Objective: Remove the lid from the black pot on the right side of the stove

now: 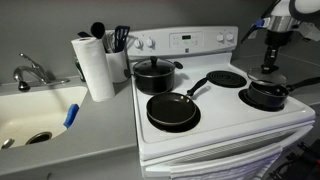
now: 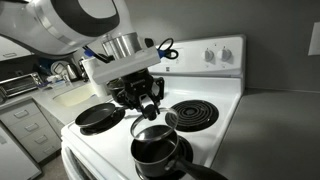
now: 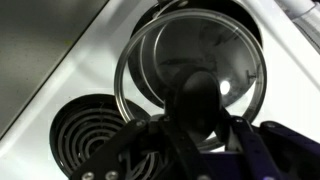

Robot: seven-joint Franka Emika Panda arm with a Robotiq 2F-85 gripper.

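My gripper (image 2: 148, 100) is shut on the black knob of the lid (image 2: 150, 128), a round glass lid with a metal rim. It holds the lid tilted, a little above the small black pot (image 2: 155, 157) at the front of the white stove (image 2: 225, 70). In the wrist view the knob sits between my fingers (image 3: 200, 115), and the lid (image 3: 180, 50) fills the middle of the frame with the pot's rim (image 3: 245, 22) behind it. In an exterior view my gripper (image 1: 271, 62) hangs over the pot (image 1: 266, 95) on the stove's (image 1: 225, 135) right side.
A wide black frying pan (image 1: 172, 110) sits front left, also in an exterior view (image 2: 100, 117). A larger lidded black pot (image 1: 155, 73) sits back left. A bare coil burner (image 1: 226, 78) lies behind the small pot. A paper towel roll (image 1: 95, 65) and sink (image 1: 35, 110) are left of the stove.
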